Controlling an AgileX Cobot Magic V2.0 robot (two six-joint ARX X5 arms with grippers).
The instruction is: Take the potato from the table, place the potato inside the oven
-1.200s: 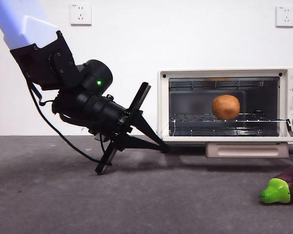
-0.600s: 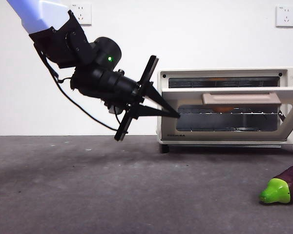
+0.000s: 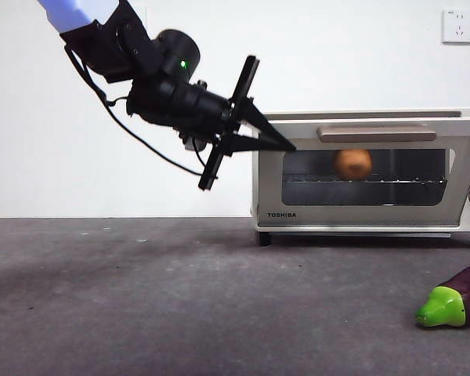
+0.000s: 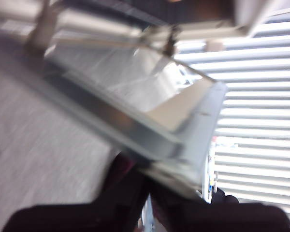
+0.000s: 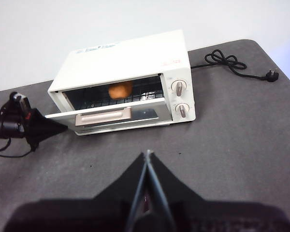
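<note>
The orange-brown potato [image 3: 352,164] lies on the wire rack inside the cream-white oven [image 3: 276,214], seen through the dark glass of the door [image 3: 376,133], which is swung up almost shut. My left gripper [image 3: 287,144] is shut and empty, its tip pressed against the door's left upper corner. The left wrist view is blurred and shows the door's edge [image 4: 183,140] right over my left gripper [image 4: 146,193]. My right gripper [image 5: 147,155] is shut and hangs high above the table [image 5: 232,145], well back from the oven [image 5: 125,53] and potato [image 5: 120,90].
A purple eggplant with a green cap [image 3: 454,299] lies on the table at the near right. The oven's black power cord [image 5: 232,65] trails behind its right side. A white wall stands close behind the oven.
My left gripper rose from table height beside the oven to its upper left corner. The door swung up with it from flat open to nearly shut. The potato stayed on the rack.
</note>
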